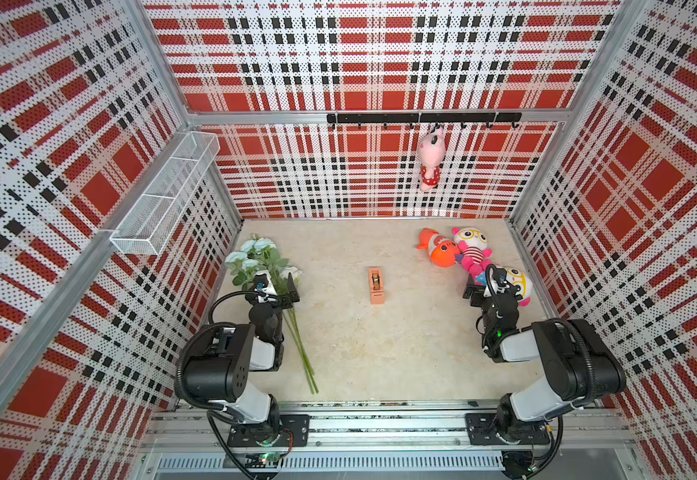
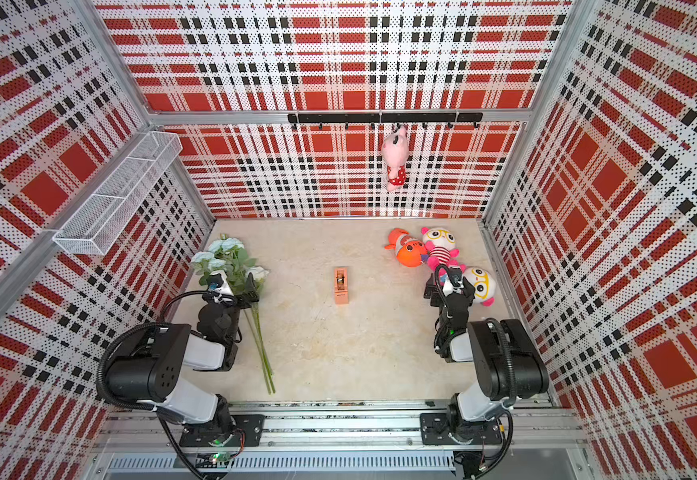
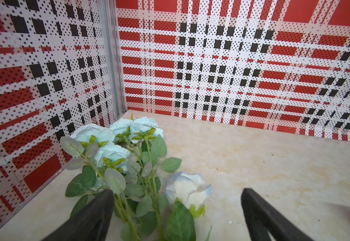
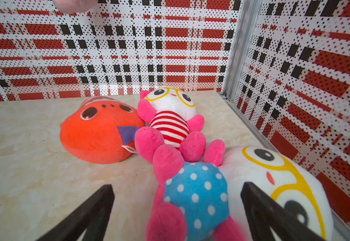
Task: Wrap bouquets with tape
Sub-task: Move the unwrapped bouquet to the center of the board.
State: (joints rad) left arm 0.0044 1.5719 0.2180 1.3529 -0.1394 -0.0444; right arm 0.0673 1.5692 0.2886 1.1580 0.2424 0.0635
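My left gripper (image 3: 176,191) hangs with its jaws spread wide over the bouquet (image 3: 128,158). The bunch lies along the left side of the table (image 1: 380,353), blooms toward the back corner and long stems (image 1: 303,357) running back toward the arm bases. In the left wrist view the leafy stalks and one white rose (image 3: 190,187) sit between the two fingers (image 3: 94,212). I can't quite tell whether a finger brushes the leaves. In both top views the wrist covers the middle of the bunch.

The tape (image 1: 376,285) stands mid-table, well apart from either gripper.

My right gripper (image 4: 177,185) is likewise spread, clamping nothing, over a blue-dotted plush (image 4: 197,194). That toy touches a striped plush (image 4: 169,123), which lies beside an orange fish (image 4: 99,131).
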